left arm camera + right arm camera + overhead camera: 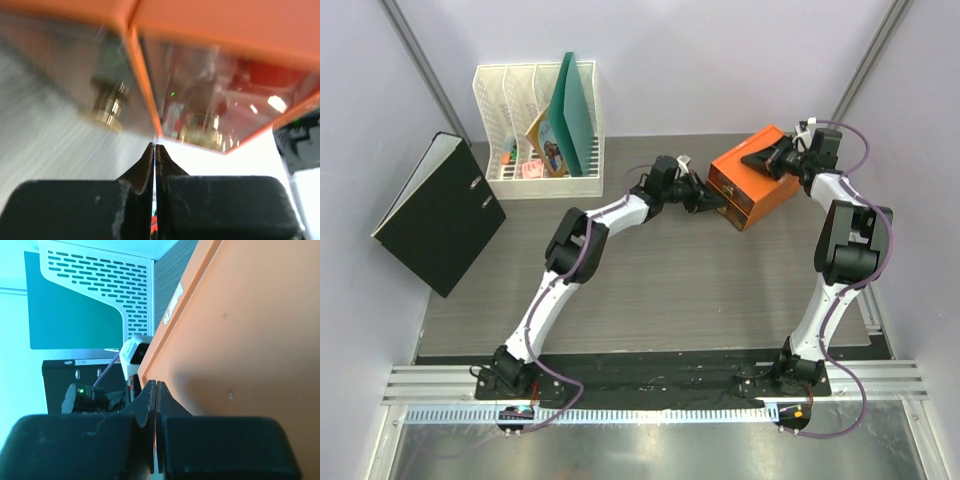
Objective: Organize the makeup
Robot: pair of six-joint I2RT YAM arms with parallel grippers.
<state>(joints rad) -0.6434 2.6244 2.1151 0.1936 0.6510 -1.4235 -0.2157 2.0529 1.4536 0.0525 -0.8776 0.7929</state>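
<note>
Finds the orange drawer box (pixel 752 178) at the far right of the grey table (pixel 670 290), turned at an angle, drawer face toward the left arm. Has the left gripper (pixel 706 198) right up at that drawer face, jaws pinched fully together with nothing between them. From the left wrist, shows the closed tips low and just beside the orange divider between two clear drawer fronts, with the left gold knob (pixel 106 107) on one side and the right gold knob (pixel 201 131) on the other; cannot tell whether the tips touch the box. Makes out the makeup (pixel 260 80) only as blurred red and dark shapes behind the right-hand clear front, too smeared to tell one piece from another. Has the right gripper (pixel 761 158) over the top of the box, reaching in from the far right side, jaws likewise pressed shut and holding nothing. From the right wrist, shows those closed tips at the edge of the box's flat orange top, close against it, though cannot tell contact from a near miss. Shows a white file rack (pixel 535 130) at the far left of the table, well apart from the box, with a green folder (pixel 575 105) standing upright in it. Shows a black binder (pixel 440 215) leaning against the left wall, near the rack.
</note>
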